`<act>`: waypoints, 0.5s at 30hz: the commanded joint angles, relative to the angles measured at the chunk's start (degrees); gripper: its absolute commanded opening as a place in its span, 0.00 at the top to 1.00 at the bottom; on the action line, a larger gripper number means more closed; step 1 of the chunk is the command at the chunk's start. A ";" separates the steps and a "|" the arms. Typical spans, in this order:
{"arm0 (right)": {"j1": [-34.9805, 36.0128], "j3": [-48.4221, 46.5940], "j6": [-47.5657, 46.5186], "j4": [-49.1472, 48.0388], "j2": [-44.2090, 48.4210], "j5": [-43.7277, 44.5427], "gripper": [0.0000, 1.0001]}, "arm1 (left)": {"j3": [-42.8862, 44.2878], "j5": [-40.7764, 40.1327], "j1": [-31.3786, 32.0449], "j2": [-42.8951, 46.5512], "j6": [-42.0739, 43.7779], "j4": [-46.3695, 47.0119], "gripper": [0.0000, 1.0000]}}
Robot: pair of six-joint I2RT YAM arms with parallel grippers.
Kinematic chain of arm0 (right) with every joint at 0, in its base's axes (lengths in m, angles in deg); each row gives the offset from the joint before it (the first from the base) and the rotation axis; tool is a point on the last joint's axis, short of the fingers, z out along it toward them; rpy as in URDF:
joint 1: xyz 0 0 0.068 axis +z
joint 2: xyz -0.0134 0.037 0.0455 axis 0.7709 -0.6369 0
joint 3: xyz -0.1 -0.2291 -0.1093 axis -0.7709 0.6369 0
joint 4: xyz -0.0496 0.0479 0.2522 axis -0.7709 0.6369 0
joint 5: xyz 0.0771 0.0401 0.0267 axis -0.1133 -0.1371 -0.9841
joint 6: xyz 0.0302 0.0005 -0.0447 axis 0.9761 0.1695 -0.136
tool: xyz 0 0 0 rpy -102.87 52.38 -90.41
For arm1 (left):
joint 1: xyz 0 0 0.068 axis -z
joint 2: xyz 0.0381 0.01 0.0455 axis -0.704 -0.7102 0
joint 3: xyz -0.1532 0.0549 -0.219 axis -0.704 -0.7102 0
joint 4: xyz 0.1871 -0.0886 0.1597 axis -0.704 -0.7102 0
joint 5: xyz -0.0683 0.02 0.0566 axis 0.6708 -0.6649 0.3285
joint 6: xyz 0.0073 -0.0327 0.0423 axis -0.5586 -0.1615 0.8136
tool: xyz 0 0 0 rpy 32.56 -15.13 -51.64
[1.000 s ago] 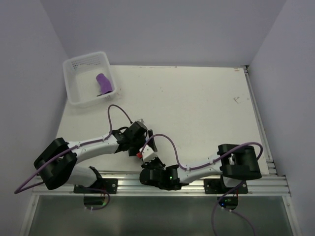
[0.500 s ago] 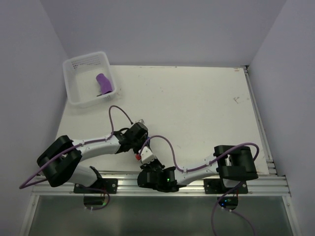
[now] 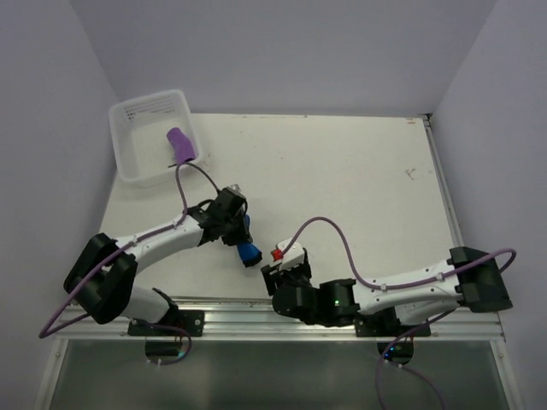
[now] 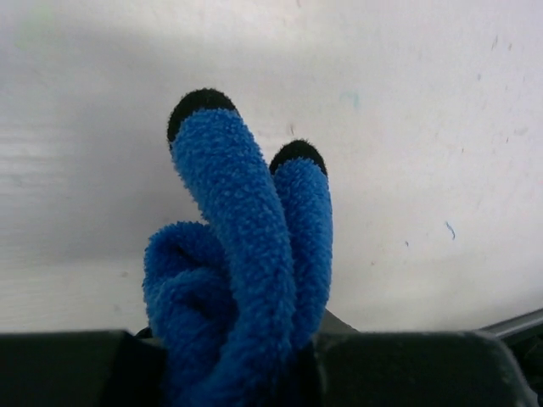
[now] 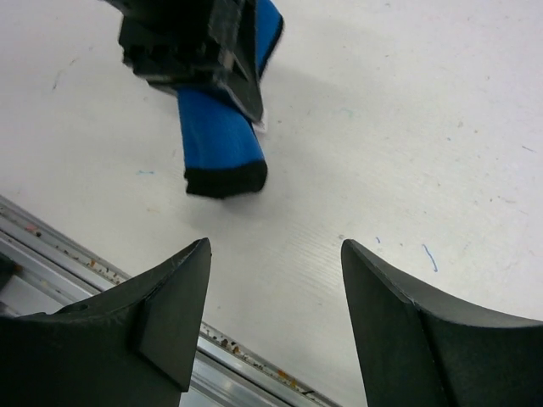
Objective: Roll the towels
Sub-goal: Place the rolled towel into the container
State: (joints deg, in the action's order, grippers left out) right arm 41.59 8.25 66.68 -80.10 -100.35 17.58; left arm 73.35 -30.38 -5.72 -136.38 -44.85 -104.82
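A bright blue towel (image 3: 249,253), rolled into a tight bundle with black showing at its ends, hangs just above the table in my left gripper (image 3: 238,234). In the left wrist view the blue roll (image 4: 246,246) fills the space between the jaws of the left gripper (image 4: 246,369), which is shut on it. My right gripper (image 5: 276,254) stands open and holds nothing, a short way to the right of the roll (image 5: 216,136), close to the table's near edge. A purple rolled towel (image 3: 179,146) lies inside the tub.
The clear plastic tub (image 3: 137,120) stands at the far left corner of the white table (image 3: 342,179). A metal rail (image 3: 256,312) runs along the near edge under both arms. Grey walls close in the table at the back and on both sides.
The right gripper has opened and drawn back to the right, away from the roll. The left gripper has shut on the blue roll and carried it up and away from the near edge.
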 commanded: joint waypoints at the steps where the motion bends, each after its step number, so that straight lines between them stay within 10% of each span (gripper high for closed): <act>1: 0.17 1.98 3.41 4.84 5.75 3.81 0.33 | 7.78 -2.33 -5.00 1.76 9.66 -7.28 1.00; 15: -1.15 8.75 6.93 12.58 20.17 1.27 0.30 | 57.58 -18.75 -28.12 -17.98 27.17 -25.42 1.00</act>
State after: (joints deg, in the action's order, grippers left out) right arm 40.98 15.92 71.20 -69.61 -81.97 18.83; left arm 121.76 -41.31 -29.81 -149.17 -23.01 -125.24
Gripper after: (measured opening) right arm 0.692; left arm 0.210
